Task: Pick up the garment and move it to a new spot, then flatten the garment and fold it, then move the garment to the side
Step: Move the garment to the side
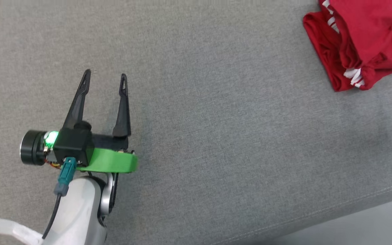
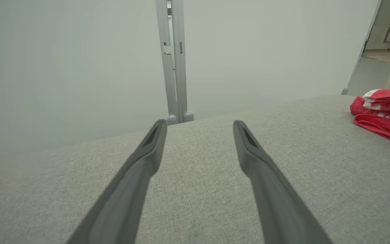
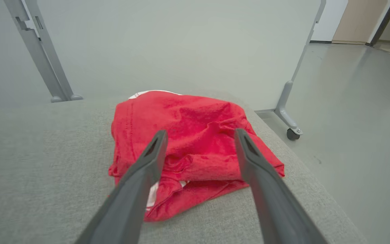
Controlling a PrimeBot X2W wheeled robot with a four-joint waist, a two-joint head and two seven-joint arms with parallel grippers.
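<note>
1. Bearing everything: grey fabric surface (image 1: 216,143), wide, flat.
2. Red garment (image 1: 369,37), loose folded bundle at your two o'clock, near the surface's edge; likely light, soft, limp, so pinch a thick folded edge.
3. Left gripper (image 1: 105,73), eight o'clock, fingers spread wide, empty, well apart from it.
4. Right gripper (image 3: 198,135), three o'clock, jaws wide, holding nothing, just beside the garment.

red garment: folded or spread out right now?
Folded, loosely. The garment lies as a compact, wrinkled bundle with stacked layers showing along its near edge, not spread flat.
</note>
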